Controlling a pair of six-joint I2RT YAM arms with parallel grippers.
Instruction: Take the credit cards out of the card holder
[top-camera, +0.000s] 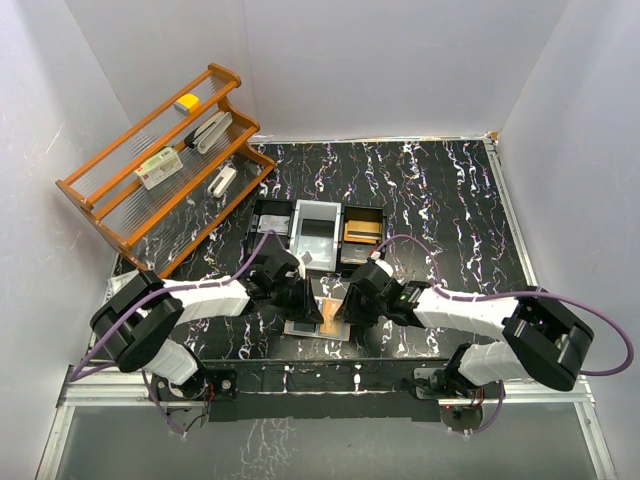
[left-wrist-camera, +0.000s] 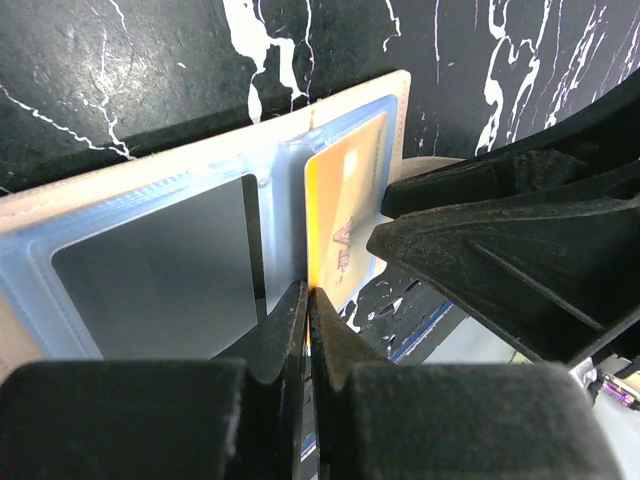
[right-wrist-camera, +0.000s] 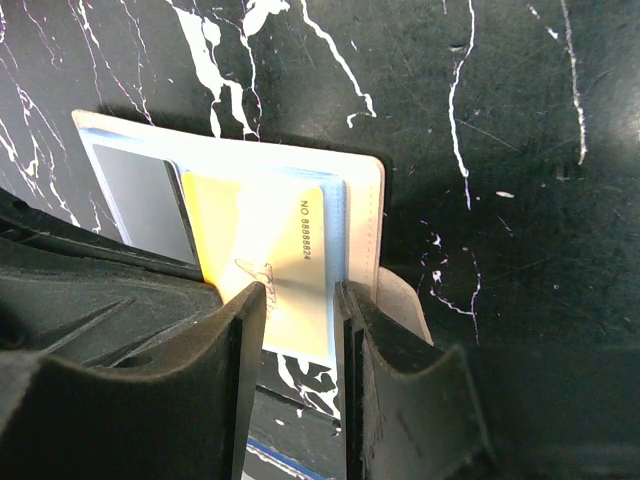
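Observation:
The beige card holder lies open near the table's front edge, between both grippers. In the left wrist view its beige rim frames clear slots with a blue-grey card on the left and an orange credit card on the right. My left gripper is shut on that orange card's near edge. My right gripper is nearly shut, its jaws standing either side of the same orange card's right edge, the right finger beside the holder's edge. In the top view the left gripper and right gripper almost touch.
A black-and-grey three-compartment tray stands just behind the holder, with orange-brown cards in its right compartment. A wooden rack with small items stands at the back left. White walls enclose the table.

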